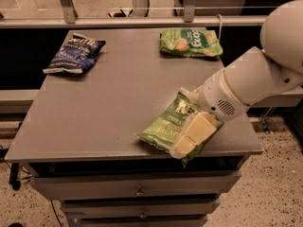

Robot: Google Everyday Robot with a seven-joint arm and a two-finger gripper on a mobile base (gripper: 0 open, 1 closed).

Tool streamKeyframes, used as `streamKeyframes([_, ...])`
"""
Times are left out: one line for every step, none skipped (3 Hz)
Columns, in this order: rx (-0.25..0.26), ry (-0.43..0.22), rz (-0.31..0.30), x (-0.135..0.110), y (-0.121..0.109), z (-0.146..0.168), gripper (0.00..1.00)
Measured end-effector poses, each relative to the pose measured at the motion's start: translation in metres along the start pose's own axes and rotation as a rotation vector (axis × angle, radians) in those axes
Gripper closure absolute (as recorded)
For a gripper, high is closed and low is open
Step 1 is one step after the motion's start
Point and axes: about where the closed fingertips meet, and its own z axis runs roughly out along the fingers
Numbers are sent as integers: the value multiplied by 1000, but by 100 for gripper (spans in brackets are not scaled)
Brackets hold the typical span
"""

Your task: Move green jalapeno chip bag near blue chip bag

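Down at the gripper first: held across the lower right half of the green jalapeno chip bag, either on it or just above it. Cannot tell which, nor whether parted or clamped on the foil. Behind it, the thick white arm, reaching in from the right. Under it, the bag flat near the front right edge of the grey table, tilted, lettering up, one corner close to the front lip. Far across, at the back left corner, the blue chip bag — well apart from the green one. At the back right, a brighter green bag with round cracker pictures, no part of this job. Below the tabletop, drawers. Judged as the grasping step: bag reached, not lifted, nothing carried over yet. Next, most likely: take a firm hold on the crinkly foil, raise it just clear of the surface, sweep diagonally toward the back left, and set it down just beside the blue one — gently, without shoving that one off the edge.
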Motion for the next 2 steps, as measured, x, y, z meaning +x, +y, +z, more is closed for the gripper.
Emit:
streamKeyframes([-9, -7, 1, 2, 13, 13, 18])
streamKeyframes([-5, -6, -5, 5, 26, 20, 41])
